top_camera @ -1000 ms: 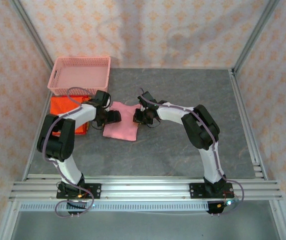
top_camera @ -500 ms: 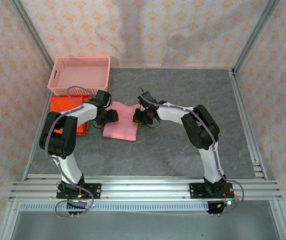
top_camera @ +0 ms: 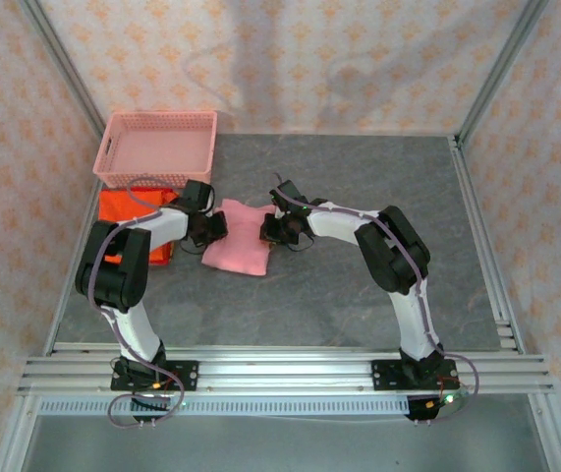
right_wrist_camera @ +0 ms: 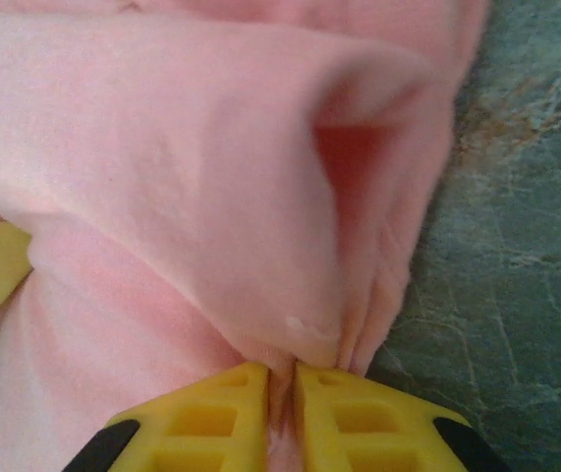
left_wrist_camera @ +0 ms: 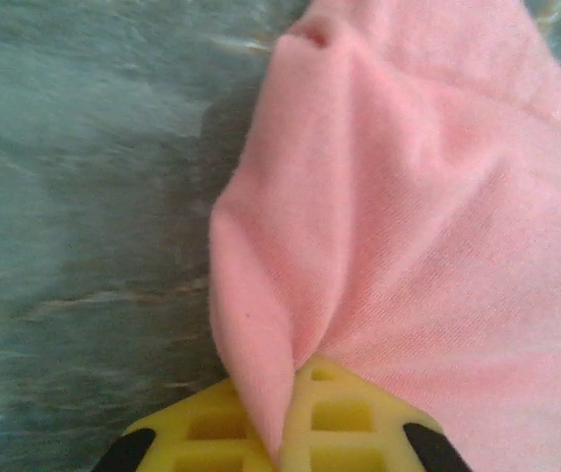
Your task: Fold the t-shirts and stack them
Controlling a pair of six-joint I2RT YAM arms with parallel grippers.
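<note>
**Pink shirt pinched at both edges**

Grey, veined surface point(top_camera: 359, 197) under everything. Rigid pink mesh basket point(top_camera: 142, 176). Just in front of basket, flat orange-red t-shirts point(top_camera: 123, 208), partly hidden by left arm point(top_camera: 152, 228). Nearer and right of basket, soft pink t-shirt point(top_camera: 241, 246), bunched into ridges. Left pincer point(left_wrist_camera: 285, 433) clamped on its basket-side edge, right pincer point(right_wrist_camera: 282, 393) on the opposite edge, cloth squeezed between yellow gridded fingers point(right_wrist_camera: 211, 413).
</note>
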